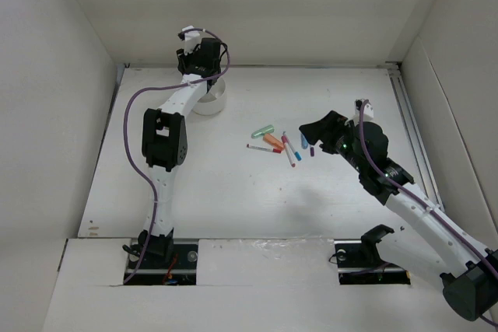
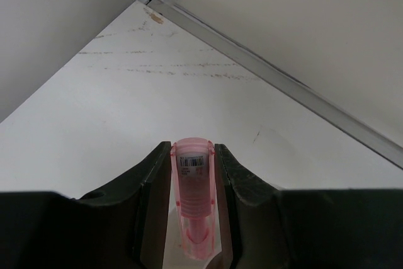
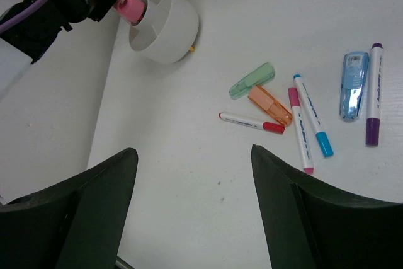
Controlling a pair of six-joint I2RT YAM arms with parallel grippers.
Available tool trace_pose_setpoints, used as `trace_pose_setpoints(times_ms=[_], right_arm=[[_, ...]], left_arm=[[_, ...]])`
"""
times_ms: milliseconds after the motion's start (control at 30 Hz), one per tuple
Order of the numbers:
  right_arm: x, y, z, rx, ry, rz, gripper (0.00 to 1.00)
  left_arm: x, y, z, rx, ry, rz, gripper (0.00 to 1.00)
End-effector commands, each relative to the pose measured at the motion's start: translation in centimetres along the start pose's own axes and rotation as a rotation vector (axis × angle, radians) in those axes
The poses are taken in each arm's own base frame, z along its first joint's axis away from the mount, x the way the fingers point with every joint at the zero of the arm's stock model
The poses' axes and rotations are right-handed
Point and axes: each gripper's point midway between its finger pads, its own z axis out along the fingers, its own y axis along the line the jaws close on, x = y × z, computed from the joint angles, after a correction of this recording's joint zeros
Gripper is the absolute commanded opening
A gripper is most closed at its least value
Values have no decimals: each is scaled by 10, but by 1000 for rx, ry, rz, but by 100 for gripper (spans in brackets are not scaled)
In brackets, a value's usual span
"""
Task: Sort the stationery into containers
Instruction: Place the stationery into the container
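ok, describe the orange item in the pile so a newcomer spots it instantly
Start at the round white cup on the far side of the table, then move to the loose stationery cluster mid-table. The orange item lies between the pale green piece and the red-capped pen. It's the only orange one, short and translucent, unlike the slim pens around it.

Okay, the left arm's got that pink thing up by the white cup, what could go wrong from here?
The pink item in the left gripper sits near the rim of the white cup in the right wrist view; released there, it might hit the rim or a divider and drop outside. The right gripper hangs open by pens lying close together, green highlighter and orange highlighter nearly touching, so a grab could catch two or scatter them.
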Motion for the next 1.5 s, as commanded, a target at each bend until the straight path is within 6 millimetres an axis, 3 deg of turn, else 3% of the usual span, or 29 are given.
trace_pose_setpoints(times_ms=[0,433,633,733,1033,1100,1367,1467], right_arm=[[-26,25,-3,-66,-77,-9,79],[-26,25,-3,-66,-77,-9,79],[-27,24,-3,-59,-83,-8,79],[-27,24,-3,-59,-83,-8,79],[-23,25,-1,-59,-70,-11,79],[-22,26,-1,-66,-64,-11,79],[-21,23,2,-53,-64,-12,79],[-21,23,2,-53,-64,-12,79]], left_arm=[[-6,4,-2,-22,-31,-13,0],[15,10,0,-41,-5,21,9],[8,17,-3,-59,-24,4,12],[8,17,-4,-59,-24,4,19],[-9,22,-15,-37,-30,-32,35],[-4,24,-16,-31,-20,-22,37],[-27,27,-32,24,-23,-100,39],[-51,29,-49,86,-32,-170,35]])
